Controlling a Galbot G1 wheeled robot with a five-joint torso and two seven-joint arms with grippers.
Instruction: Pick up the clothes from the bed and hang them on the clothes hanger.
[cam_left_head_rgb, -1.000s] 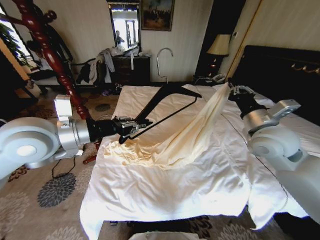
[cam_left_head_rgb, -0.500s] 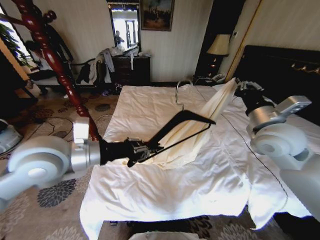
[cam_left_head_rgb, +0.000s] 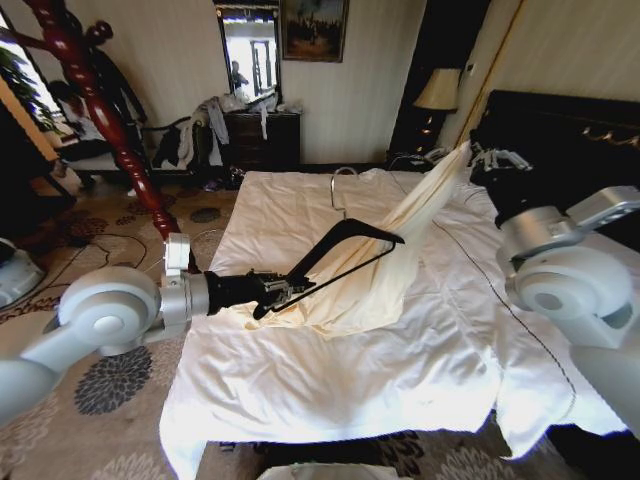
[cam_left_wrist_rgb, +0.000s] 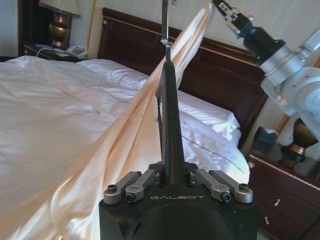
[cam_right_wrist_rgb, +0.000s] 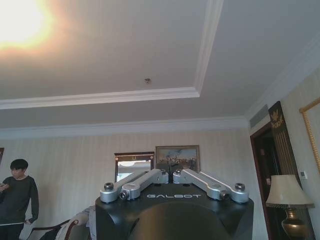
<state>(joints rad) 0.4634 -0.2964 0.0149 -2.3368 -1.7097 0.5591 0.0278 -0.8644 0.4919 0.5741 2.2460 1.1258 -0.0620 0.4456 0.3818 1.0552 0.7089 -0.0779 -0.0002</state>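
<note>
Left hand (cam_left_head_rgb: 272, 290), marked "GALBOT" on its housing in the wrist view, is clenched on one arm-end of the clothes hanger (cam_left_head_rgb: 345, 240). The hanger angles up and away from that hand over the bed (cam_left_head_rgb: 300, 400), its silver hook rising from the middle of its top. The clothes (cam_left_head_rgb: 395, 250) stretch as a taut cream band just beyond the hanger. Top corner is pinched in the right hand (cam_left_head_rgb: 478, 152), raised near the black headboard; lower folds pool on the duvet beside the left hand. In the left wrist view the fabric passes behind the hanger's arm, prob. touching it. Right wrist cam also reads "GALBOT"; it faces the ceiling.
</note>
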